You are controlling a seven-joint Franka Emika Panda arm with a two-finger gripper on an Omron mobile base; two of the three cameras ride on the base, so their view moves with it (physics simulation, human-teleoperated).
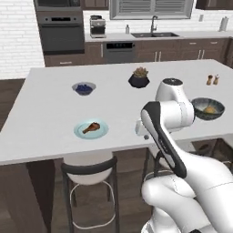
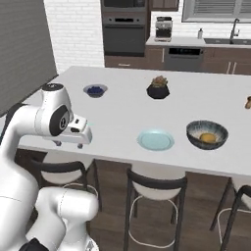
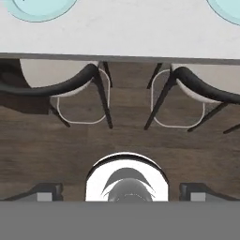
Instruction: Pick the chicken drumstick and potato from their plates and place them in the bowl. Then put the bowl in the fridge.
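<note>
Arm: your white arm [image 1: 182, 150] rises from the base, bends sharply at the elbow and folds back on itself.
Wrist: your wrist is turned so the hand faces straight down.
Gripper: your gripper [image 3: 120, 192] points downward, its two dark fingertips [image 3: 44, 192] far apart.
Jaws: your jaws stand wide open, with nothing held between them.
</note>
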